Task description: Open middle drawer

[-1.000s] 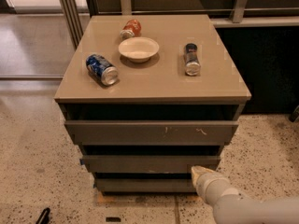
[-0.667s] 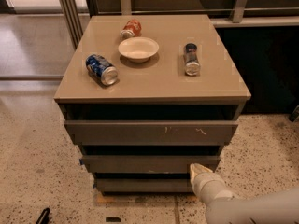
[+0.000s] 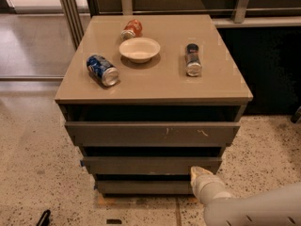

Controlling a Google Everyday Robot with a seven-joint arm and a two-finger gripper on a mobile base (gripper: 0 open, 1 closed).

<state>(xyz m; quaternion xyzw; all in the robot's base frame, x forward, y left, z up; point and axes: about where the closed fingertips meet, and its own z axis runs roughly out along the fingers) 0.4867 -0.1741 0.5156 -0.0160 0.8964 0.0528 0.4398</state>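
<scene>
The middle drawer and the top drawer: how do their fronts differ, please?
The top drawer has a taller, scratched front; the middle drawer a shorter, plain one. The gripper is by the middle drawer's right end, not the top drawer. Both are grey-brown, handle-less.

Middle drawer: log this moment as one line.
target: middle drawer, plain flat grey-brown front | end effector: white, at that front's right end, near its lower edge | contact: cannot tell

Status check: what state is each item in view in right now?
Middle drawer: closed, no tray showing.
Top drawer: closed.
Bottom drawer: closed.
Gripper: at the middle drawer's right end.
Blue can: on its side.
Orange can: on its side.
Dark can: on its side.
Bowl: upright.
</scene>
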